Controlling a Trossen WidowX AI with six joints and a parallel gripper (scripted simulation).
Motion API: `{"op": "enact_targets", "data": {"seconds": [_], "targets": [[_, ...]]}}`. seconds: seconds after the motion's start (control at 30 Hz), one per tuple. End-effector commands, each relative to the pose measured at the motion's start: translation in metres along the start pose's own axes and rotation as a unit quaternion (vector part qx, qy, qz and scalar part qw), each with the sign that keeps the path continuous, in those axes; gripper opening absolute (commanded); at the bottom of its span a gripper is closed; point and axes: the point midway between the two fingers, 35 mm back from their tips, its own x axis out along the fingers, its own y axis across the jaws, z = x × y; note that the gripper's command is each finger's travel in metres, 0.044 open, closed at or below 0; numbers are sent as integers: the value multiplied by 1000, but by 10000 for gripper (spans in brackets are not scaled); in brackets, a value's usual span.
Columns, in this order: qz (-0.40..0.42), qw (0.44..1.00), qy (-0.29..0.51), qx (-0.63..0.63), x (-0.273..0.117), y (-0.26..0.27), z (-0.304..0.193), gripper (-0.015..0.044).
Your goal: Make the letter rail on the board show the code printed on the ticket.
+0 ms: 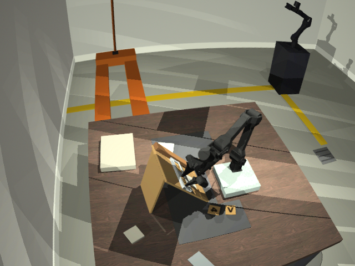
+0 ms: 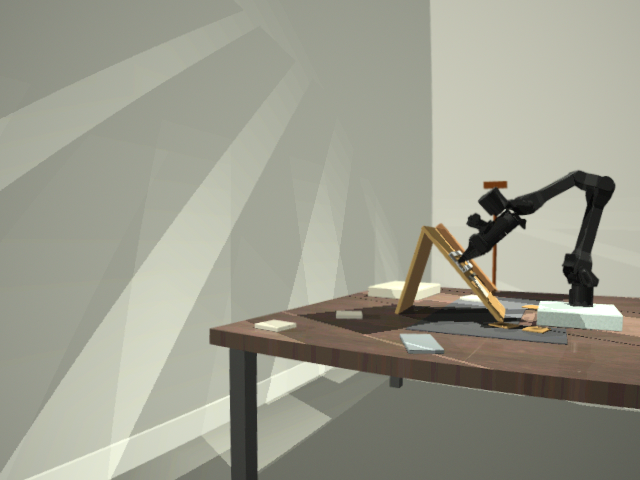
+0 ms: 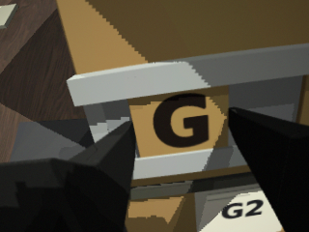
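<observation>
An orange G tile (image 3: 145,127) sits between the two lips of the grey-white rail (image 3: 130,79) (image 1: 173,164) on the slanted wooden board (image 3: 193,29). My gripper (image 3: 181,122) (image 1: 184,180) (image 2: 460,260) is shut on the G tile, one finger at each side. Another orange tile is farther along the rail, with its edge at the right of the wrist view; its letter is not clear. Bare rail lies between them. The ticket (image 3: 232,222) shows "G2"; a finger may cover more. The 4 tile (image 1: 213,209) and V tile (image 1: 230,210) lie on the grey mat (image 1: 194,231).
One more orange tile (image 2: 529,306) lies behind the board's foot. A cream block (image 1: 117,151) stands behind the board, a small cream block (image 1: 133,234) and pale plate (image 1: 200,259) (image 2: 421,343) near the front. The arm stands on a pale green base (image 1: 239,185).
</observation>
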Motion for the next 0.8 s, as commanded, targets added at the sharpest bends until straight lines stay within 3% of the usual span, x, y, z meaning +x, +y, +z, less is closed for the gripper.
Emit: {"op": "enact_targets", "data": {"seconds": [0.0, 0.77], "targets": [[2, 1000, -2, -1, -1, -2, 1, 0], [1, 1000, -2, -2, -1, -16, 0, 0]]}}
